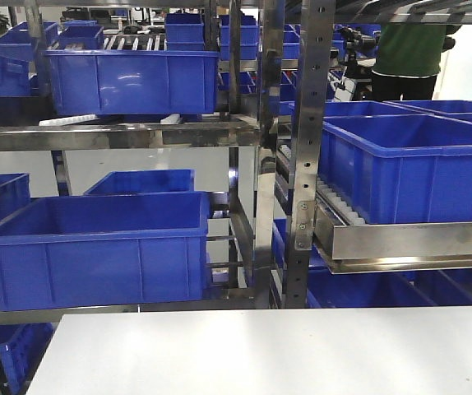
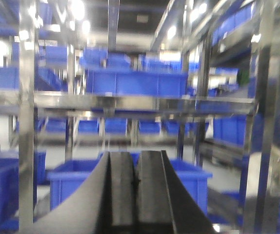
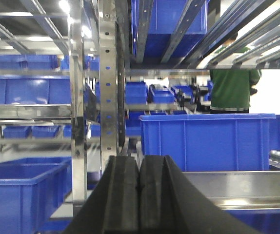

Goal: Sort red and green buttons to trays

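Two grippers are facing steel racking [image 1: 310, 123], each with its black jaws pressing flat together and nothing between them: the left gripper [image 2: 136, 168], in a blurred view, and the right gripper [image 3: 139, 168]. Neither buttons nor trays are showing in any view. From the front, a white tabletop [image 1: 261, 354] is stretching across the foreground. Deep blue crates are sitting on the shelves: one low on the left [image 1: 96, 247], one above it [image 1: 129, 82], one on the right over a roller rail [image 1: 409, 164]. A person in a green top [image 1: 413, 45] is standing behind the racking at upper right.
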`<state>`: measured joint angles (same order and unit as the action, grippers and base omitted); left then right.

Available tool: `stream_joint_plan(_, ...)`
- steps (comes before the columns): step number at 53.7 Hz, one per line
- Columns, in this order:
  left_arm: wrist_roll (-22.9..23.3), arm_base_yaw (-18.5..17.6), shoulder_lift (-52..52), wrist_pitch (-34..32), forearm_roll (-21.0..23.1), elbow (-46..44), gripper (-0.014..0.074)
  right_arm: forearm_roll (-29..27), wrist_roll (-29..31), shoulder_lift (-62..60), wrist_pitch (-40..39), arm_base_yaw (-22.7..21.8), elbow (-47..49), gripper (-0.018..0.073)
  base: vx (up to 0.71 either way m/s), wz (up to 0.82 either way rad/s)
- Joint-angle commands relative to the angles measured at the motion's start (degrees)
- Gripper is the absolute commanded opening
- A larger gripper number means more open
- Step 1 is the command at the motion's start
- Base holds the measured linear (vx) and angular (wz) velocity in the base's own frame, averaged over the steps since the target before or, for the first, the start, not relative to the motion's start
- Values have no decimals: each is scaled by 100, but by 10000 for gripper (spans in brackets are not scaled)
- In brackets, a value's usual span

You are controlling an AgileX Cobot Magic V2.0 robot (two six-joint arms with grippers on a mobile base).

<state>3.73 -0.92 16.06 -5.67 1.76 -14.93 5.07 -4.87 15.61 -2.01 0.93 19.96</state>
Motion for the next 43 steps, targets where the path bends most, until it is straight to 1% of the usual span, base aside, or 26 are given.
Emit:
stream_joint_plan(1, 54, 6, 1093, -428, -10, -659, -6, 68, 62, 1013, -593, -47, 610, -8, 0, 0)
stream_joint_plan(4, 60, 6, 1656, -612, 8, -885, -6, 68, 62, 1474, -696, -47, 740, -8, 0, 0)
stream_joint_plan(7, 60, 6, 2131, -659, 8, -1052, -6, 68, 62, 1830, -807, -47, 767, -8, 0, 0)
stream_joint_plan(13, 39, 6, 2795, -719, -60, -1307, -3, 54, 56, 2480, -968, -47, 767, -6, 0, 0)
stream_joint_plan(17, 17, 6, 3177, -922, -446, -1350, 6, 42, 50, 2799, -1006, -47, 767, 6, 0, 0)
stream_joint_plan(20, 61, -7, 3416, -1190, -877, -1350, 25, 17, 6, 2944, -1019, -47, 767, 28, 0, 0)
stream_joint_plan(23, 152, -30, 3556, -1328, -1086, -1350, 52, 15, -88, 3030, -1019, -47, 767, 63, 0, 0)
stream_joint_plan(26, 423, -45, 3725, -1507, -1223, -1350, 95, 15, -101, 3095, -1019, -47, 767, 128, 0, 0)
stream_joint_plan(29, 643, -66, 3814, -1558, -1251, -1350, 147, 22, -101, 3118, -1019, -47, 767, 199, 0, 0)
stream_joint_plan(32, 827, -88, 3892, -1585, -1251, -1350, 222, 22, -101, 3137, -1028, -47, 767, 286, 0, 0)
stream_joint_plan(34, 863, -88, 3935, -1590, -1251, -1350, 260, 22, -94, 3147, -1071, -47, 767, 347, 0, 0)
stream_joint_plan(38, 932, -88, 4008, -1590, -1239, -1350, 370, 16, -94, 3146, -1152, -47, 767, 497, 0, 0)
stream_joint_plan(39, 965, -88, 4028, -1590, -1239, -1350, 408, 21, -89, 3146, -1173, -47, 767, 519, 0, 0)
stream_joint_plan(40, 965, -88, 4039, -1590, -1239, -1350, 418, 21, -89, 3146, -1209, -47, 767, 551, 0, 0)
stream_joint_plan(42, 965, -88, 4069, -1590, -1239, -1350, 477, 21, -83, 3146, -1270, -47, 767, 598, 0, 0)
stream_joint_plan(43, 965, -88, 4069, -1590, -1239, -1350, 484, 14, -88, 3146, -1314, -47, 767, 614, 0, 0)
